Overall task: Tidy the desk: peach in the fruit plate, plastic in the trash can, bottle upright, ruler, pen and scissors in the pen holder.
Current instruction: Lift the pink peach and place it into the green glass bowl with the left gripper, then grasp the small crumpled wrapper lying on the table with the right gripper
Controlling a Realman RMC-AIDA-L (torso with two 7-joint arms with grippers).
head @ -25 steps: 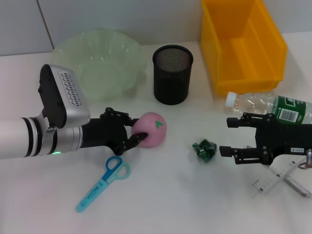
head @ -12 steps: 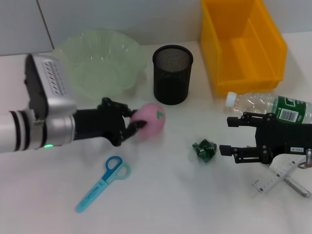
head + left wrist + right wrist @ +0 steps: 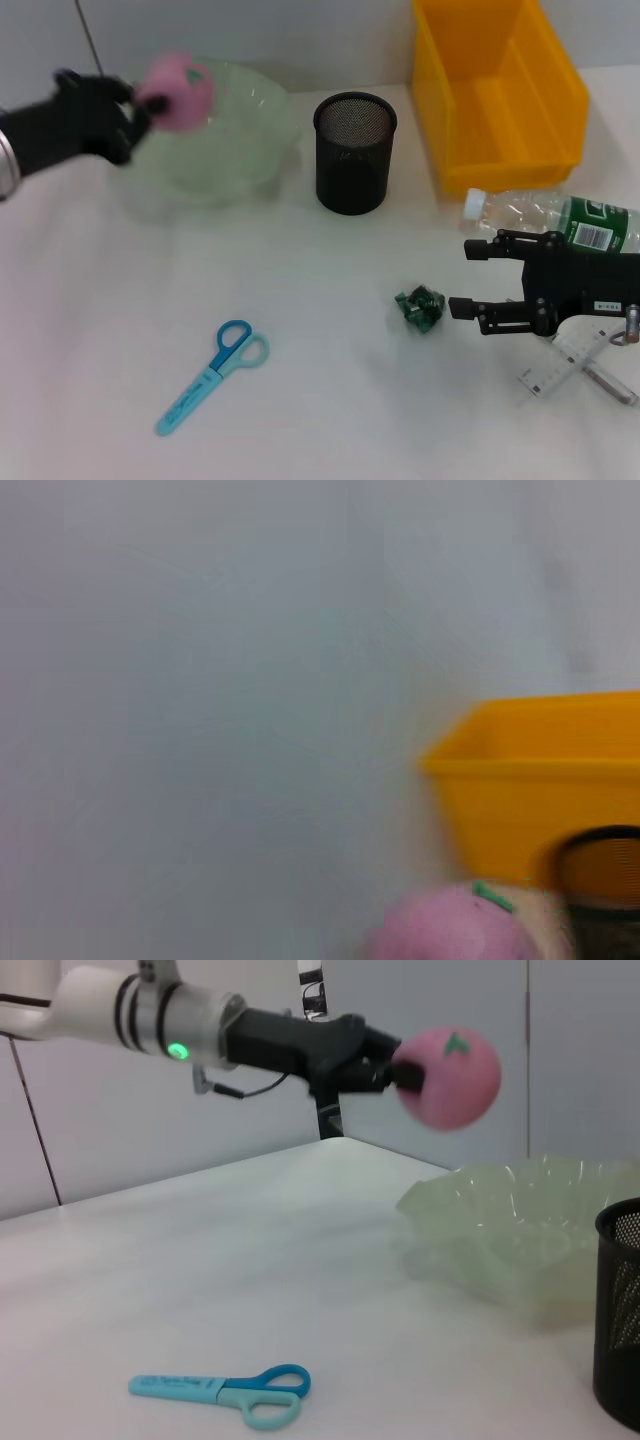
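the left gripper (image 3: pixel 135 97), clenched on the peach (image 3: pixel 178 80), had lifted it off the desk to above the fruit plate (image 3: pixel 255 150) (release seemed next); the right gripper (image 3: pixel 480 278) sat spread, idle.

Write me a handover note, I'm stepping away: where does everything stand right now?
Left pincer: shut on the peach, held in the air over the fruit plate, not released.
Right pincer: open, low over the table beside the lying bottle.
Done: nothing yet.
Left: drop peach; green plastic into yellow trash can; stand bottle; scissors, ruler and pen into pen holder.
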